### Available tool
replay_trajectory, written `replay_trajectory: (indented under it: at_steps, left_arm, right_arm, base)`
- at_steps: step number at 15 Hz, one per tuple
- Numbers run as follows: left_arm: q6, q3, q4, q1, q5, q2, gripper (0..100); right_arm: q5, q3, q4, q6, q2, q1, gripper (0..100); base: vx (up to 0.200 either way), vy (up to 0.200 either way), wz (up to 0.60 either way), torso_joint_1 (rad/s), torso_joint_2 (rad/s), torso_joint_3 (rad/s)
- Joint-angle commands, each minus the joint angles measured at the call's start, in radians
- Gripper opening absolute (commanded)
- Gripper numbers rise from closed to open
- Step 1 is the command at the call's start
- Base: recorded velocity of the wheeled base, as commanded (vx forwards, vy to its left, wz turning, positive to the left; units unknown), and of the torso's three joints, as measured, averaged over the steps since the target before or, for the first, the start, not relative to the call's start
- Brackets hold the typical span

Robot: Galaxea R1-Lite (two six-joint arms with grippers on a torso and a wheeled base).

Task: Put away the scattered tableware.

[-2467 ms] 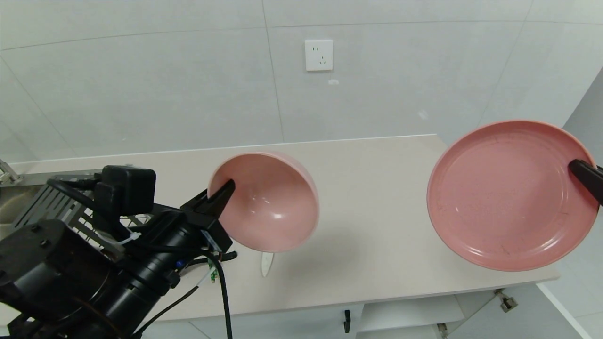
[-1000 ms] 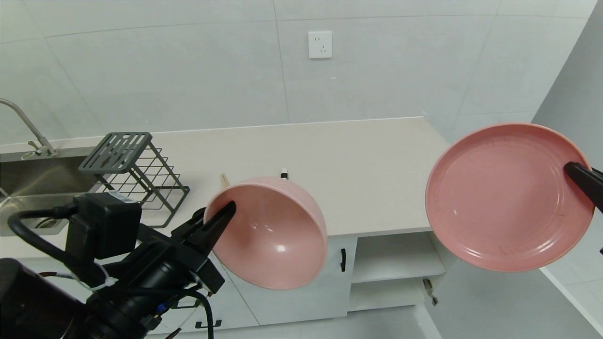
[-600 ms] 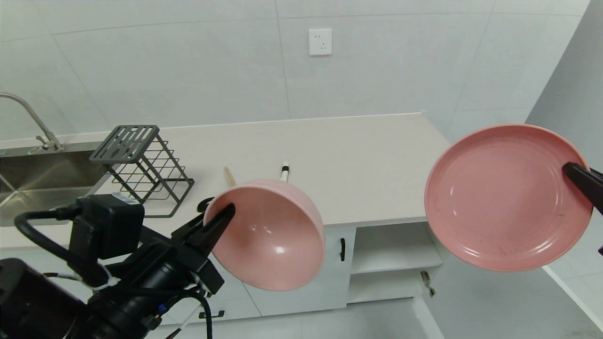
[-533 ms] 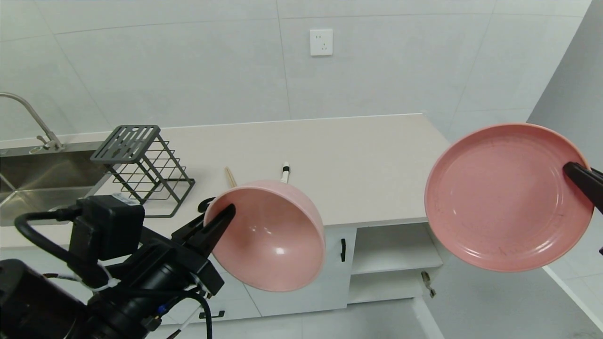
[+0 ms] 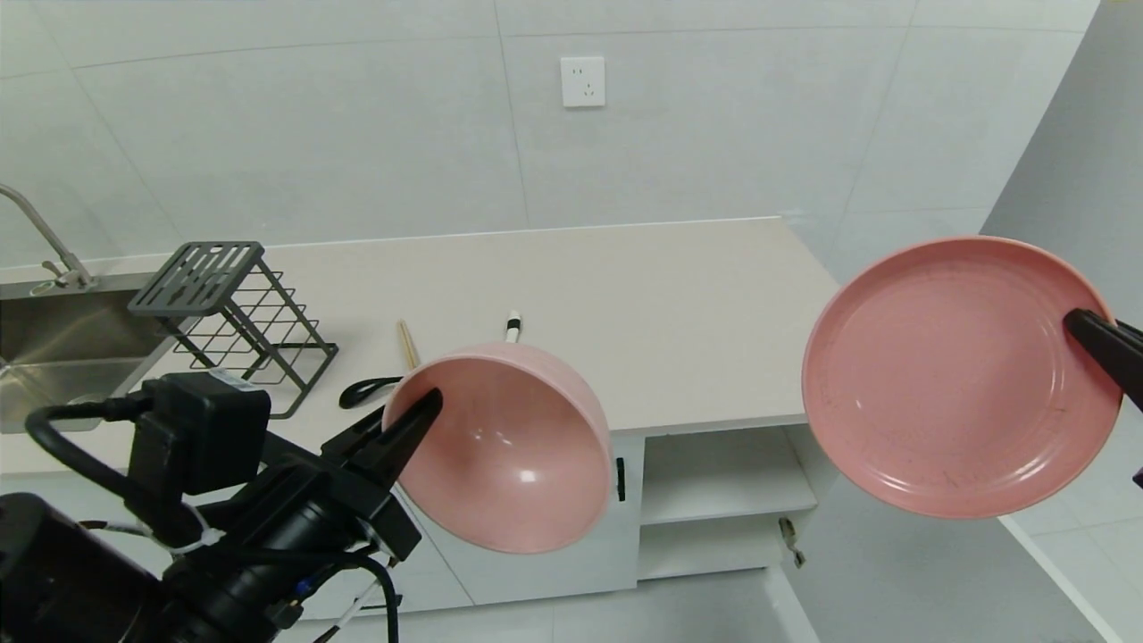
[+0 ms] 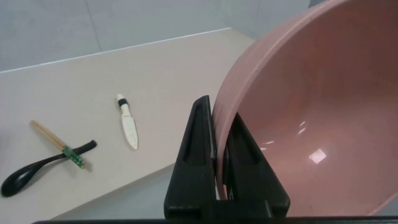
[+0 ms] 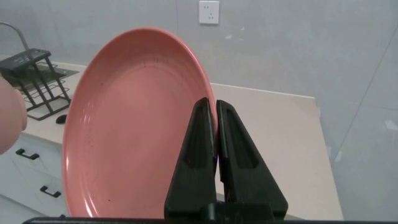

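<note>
My left fingers (image 5: 406,430) pinch the pink bowl (image 5: 527,464) by its rim and my right fingers (image 5: 1097,342) pinch the pink plate (image 5: 938,375) likewise, both lifted clear of the counter (image 5: 679,304).

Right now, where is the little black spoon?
In the head view, the little black spoon lies on the beige countertop on the robot's left side, beside the dark wire rack and next to the wooden chopsticks.

Head camera looks down on the counter (image 5: 679,339); close wrist cameras share that counter.
</note>
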Motion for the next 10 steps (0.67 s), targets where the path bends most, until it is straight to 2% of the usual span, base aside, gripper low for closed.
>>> replay_trajectory:
  at_steps: [1,5,7,10]
  left_arm:
    - [-0.001,0.006,-0.001,0.000,0.000,0.003,0]
    - [-0.001,0.009,-0.001,0.000,0.000,0.005,0]
    - [-0.001,0.009,-0.001,0.000,0.000,0.006,0]
    - [-0.003,0.009,-0.001,0.000,0.000,0.006,0]
  right_arm:
    - [0.000,-0.001,0.000,0.000,0.000,0.000,0]
    - [0.000,-0.001,0.000,0.000,0.000,0.000,0]
    - [0.000,-0.001,0.000,0.000,0.002,0.000,0]
    - [0.000,-0.001,0.000,0.002,0.000,0.000,0]
  base:
    - [0.000,0.000,0.00,0.000,0.00,0.000]
    - [0.000,0.000,0.00,0.000,0.00,0.000]
    - [0.000,0.000,0.00,-0.107,0.19,0.100]
    - [0.000,0.000,-0.60,-0.090,0.20,0.097]
